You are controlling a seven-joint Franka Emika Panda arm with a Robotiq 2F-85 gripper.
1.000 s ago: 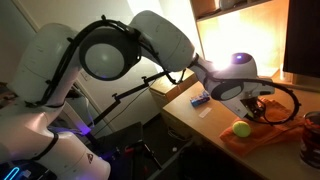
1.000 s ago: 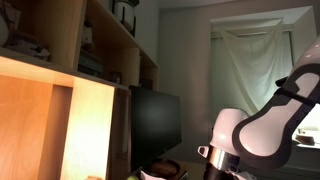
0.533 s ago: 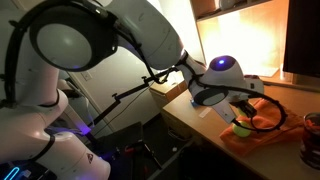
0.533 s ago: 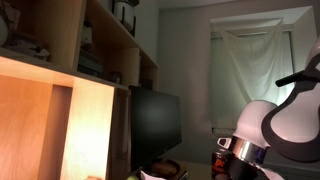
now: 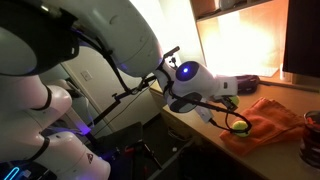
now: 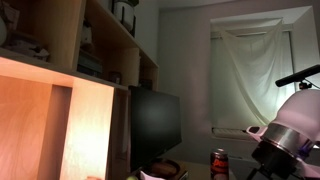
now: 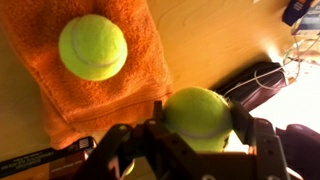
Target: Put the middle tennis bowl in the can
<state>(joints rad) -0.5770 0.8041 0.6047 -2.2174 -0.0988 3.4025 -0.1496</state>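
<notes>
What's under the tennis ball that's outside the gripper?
The free tennis ball rests on an orange towel, which lies on the wooden table. Anything beneath the towel there is covered.

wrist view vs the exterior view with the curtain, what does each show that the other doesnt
Only the wrist view: a fuzzy yellow-green tennis ball lying on an orange cloth towel, and a second tennis ball between the fingers of the end effector; they grip it. Only that exterior view: tall wooden shelving, a dark flat monitor and a pale curtain. Shared: robot hardware, there the white robot arm, and the wooden table.
</notes>
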